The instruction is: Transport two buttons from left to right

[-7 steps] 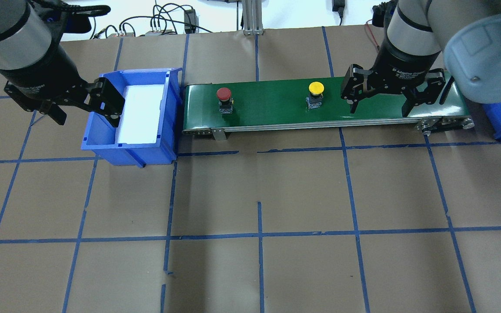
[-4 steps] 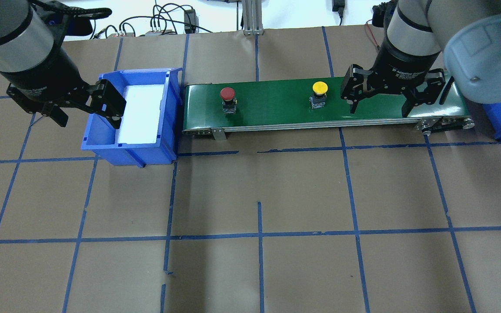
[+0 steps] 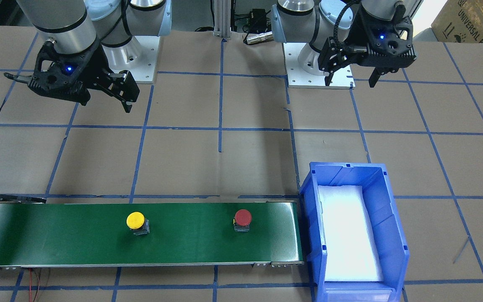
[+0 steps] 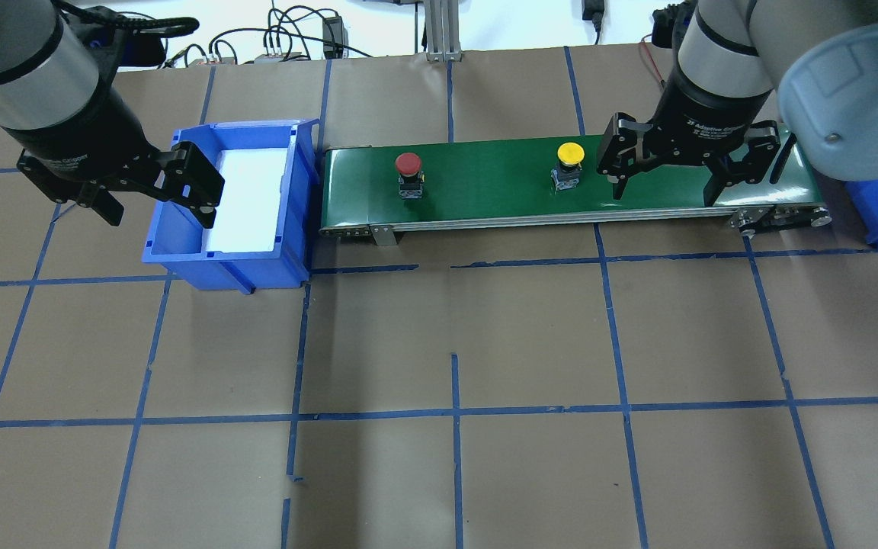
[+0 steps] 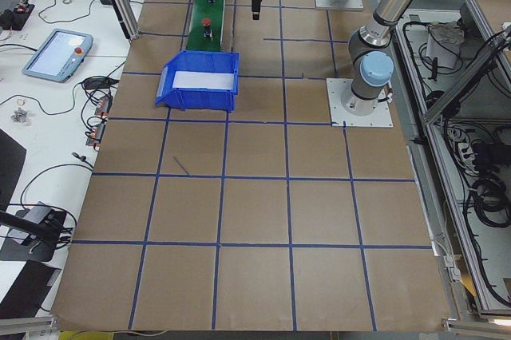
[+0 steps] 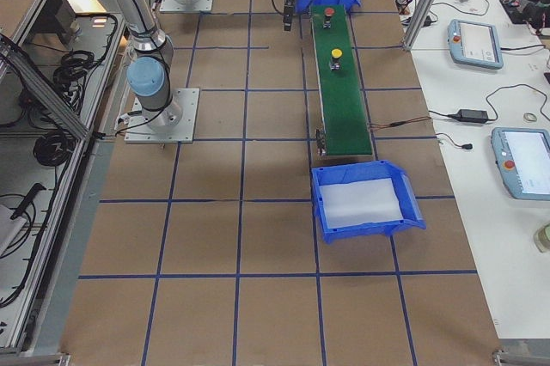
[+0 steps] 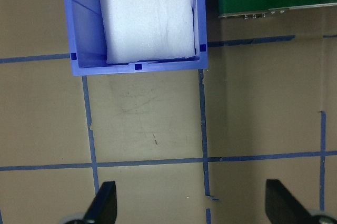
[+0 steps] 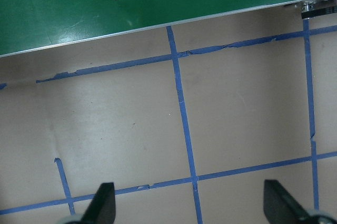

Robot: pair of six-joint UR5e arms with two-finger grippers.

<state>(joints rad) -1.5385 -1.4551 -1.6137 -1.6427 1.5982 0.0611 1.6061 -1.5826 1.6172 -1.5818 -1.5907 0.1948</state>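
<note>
You've got a green belt [image 4: 485, 194] along the table's far side, bin [image 4: 225, 263] just beside its left end, left gripper [image 4: 158, 219] raised robot-side of bin, fingers wide apart, right gripper [image 4: 664, 192] raised robot-side of belt, fingers wide apart, yellow button [image 4: 570, 155] upright on belt, red button [image 4: 408, 162] upright nearer bin.

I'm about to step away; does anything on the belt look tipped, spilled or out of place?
Nothing stands out. The red button and yellow button stand upright on the green belt; the left gripper and right gripper are open, empty.
</note>
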